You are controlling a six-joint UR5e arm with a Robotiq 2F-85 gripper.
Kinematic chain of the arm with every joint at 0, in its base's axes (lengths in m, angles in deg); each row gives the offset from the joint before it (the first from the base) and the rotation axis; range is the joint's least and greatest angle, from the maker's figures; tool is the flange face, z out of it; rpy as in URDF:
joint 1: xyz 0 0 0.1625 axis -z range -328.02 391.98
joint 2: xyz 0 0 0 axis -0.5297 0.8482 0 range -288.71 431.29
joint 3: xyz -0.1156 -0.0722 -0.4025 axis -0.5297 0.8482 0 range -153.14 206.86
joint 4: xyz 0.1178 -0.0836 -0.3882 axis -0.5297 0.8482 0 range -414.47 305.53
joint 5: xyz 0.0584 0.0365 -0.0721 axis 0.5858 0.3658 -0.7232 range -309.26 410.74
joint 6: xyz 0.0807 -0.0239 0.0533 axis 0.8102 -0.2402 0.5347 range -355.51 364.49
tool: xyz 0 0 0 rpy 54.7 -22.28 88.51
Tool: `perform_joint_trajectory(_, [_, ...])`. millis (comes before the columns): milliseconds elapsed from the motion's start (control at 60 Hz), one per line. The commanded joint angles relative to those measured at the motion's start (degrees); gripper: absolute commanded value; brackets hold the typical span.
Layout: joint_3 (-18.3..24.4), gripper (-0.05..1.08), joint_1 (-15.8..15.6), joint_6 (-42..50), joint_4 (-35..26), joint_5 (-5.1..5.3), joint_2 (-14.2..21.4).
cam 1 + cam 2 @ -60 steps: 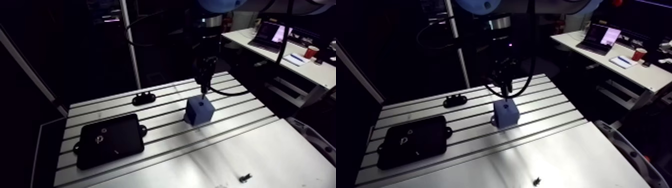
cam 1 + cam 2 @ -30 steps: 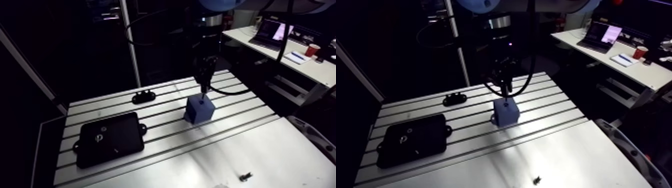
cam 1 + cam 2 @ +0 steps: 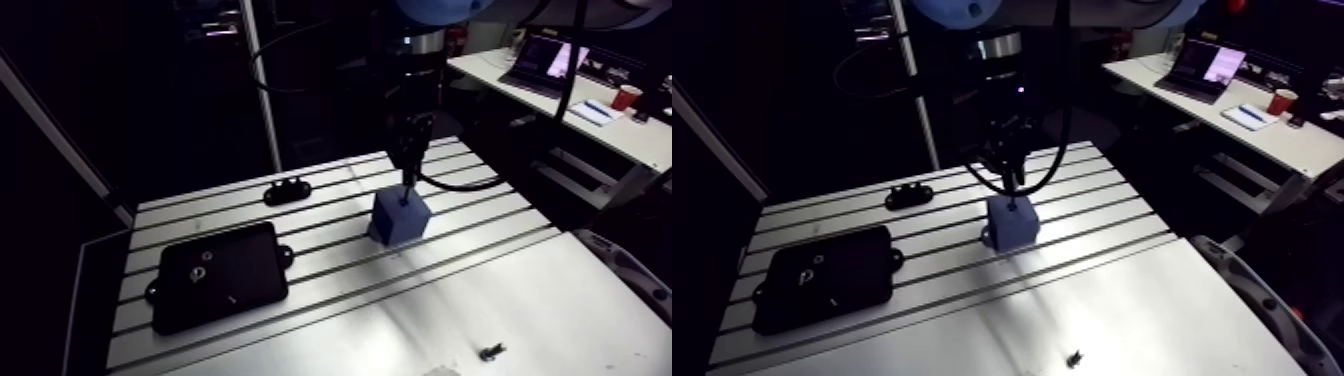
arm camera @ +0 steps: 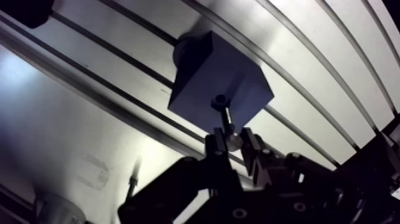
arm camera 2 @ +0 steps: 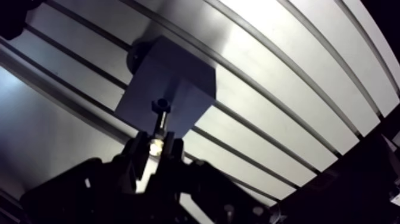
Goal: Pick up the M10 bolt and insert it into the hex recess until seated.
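The M10 bolt stands upright, its lower end at the hex recess of the blue block, in the centre of the arm view. The claw is clamped on its upper end. A black plate lies lower left on the bench.

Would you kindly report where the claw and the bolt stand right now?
Claw shut on bolt. Bolt upright, head down at top face of blue block; seating unclear. Nothing seen blocking it.

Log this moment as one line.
gripper: shut on bolt | bolt: head at top face of blue block | seated: cannot tell
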Motion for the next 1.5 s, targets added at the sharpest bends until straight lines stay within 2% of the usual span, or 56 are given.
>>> perform_joint_trajectory(17, [-0.1,0.85,0.0,0.2,0.0,-0.01,-0.1])
perform_joint_trajectory(1500, [-0.1,0.85,-0.4,0.7,0.1,-0.01,-0.8])
